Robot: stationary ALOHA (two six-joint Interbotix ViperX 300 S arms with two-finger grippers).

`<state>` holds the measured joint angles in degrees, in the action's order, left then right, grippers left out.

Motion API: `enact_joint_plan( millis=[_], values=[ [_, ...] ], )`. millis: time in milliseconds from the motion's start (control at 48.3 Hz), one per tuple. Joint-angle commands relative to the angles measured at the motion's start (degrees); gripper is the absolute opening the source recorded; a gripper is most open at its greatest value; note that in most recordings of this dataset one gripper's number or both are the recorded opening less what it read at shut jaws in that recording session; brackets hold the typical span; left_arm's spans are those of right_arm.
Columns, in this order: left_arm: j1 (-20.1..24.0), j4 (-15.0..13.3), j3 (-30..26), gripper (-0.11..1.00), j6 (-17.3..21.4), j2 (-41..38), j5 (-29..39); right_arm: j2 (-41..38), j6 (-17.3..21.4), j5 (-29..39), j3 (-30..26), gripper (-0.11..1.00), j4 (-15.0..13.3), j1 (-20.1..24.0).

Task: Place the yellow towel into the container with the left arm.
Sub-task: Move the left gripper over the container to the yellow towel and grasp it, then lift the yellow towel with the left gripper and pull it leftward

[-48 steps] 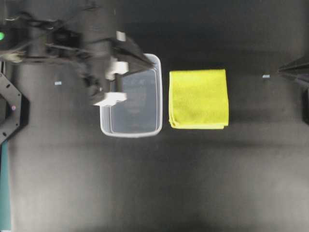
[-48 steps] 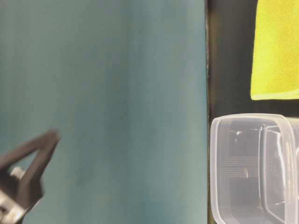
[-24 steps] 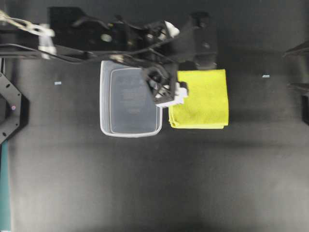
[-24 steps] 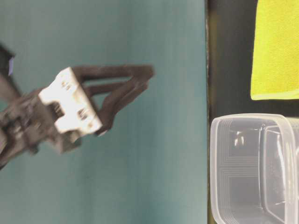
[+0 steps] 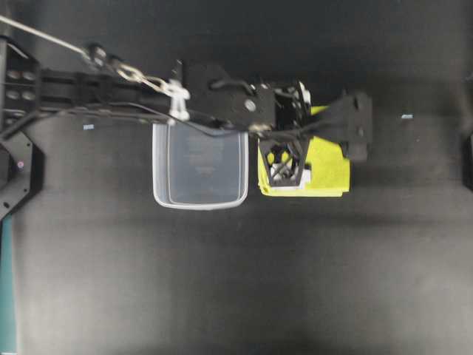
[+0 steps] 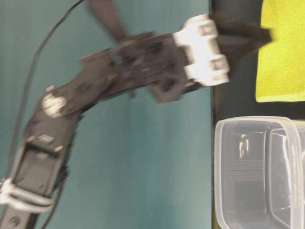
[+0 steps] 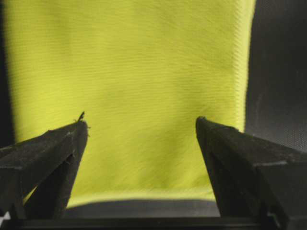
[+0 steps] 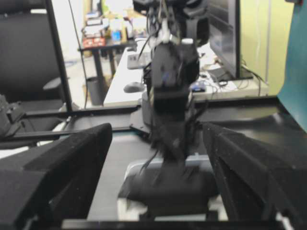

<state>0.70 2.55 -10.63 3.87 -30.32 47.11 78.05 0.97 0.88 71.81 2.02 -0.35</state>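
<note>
The yellow towel (image 5: 325, 174) lies folded flat on the black table, just right of the clear container (image 5: 157, 170), which stands empty. My left gripper (image 5: 358, 127) reaches from the left across the container's far rim and hovers above the towel, jaws open and empty. In the left wrist view the towel (image 7: 134, 81) fills the space between and beyond the spread fingers (image 7: 53, 148), its near edge low in the frame. In the table-level view the left gripper (image 6: 262, 39) is above the towel (image 6: 282, 52), with the container (image 6: 224, 171) below. My right gripper (image 8: 157, 143) is open and empty, facing the left arm.
Two small pale markers sit on the table, one at the left (image 5: 89, 127) and one at the right (image 5: 406, 116). A teal wall (image 6: 119, 191) backs the table-level view. A dark fixture (image 5: 15, 170) stands at the left edge.
The left arm has swung right, from above the container to above the towel, its jaws open. The right gripper's tip has drawn back out of the overhead view's right edge.
</note>
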Motion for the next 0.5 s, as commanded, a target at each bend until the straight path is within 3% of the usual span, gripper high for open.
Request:
enact_joint_plan(
  millis=[0,145,352,414,477],
  values=[
    [-0.8,0.2,-1.0,0.87,1.2,-1.5,0.0,-0.3,0.1,0.0,-0.4,0.74,0.4,-0.1],
    [-0.9,0.2,-1.1,0.87,3.3,-3.9,-0.4,-0.2,0.1,0.3,-0.3,0.74,0.4,-0.1],
    [-1.1,0.2,-1.4,0.85,3.2,-4.3,-0.6,0.0,1.8,0.4,0.8,0.74,0.7,-0.1],
    [-1.1,0.2,-1.4,0.82,3.3,-4.2,-0.4,0.1,3.0,0.4,1.0,0.74,0.7,-0.1],
    [-1.4,0.2,-1.3,0.72,3.3,-4.1,-0.4,0.4,4.0,0.4,1.2,0.74,0.7,-0.1]
  ],
)
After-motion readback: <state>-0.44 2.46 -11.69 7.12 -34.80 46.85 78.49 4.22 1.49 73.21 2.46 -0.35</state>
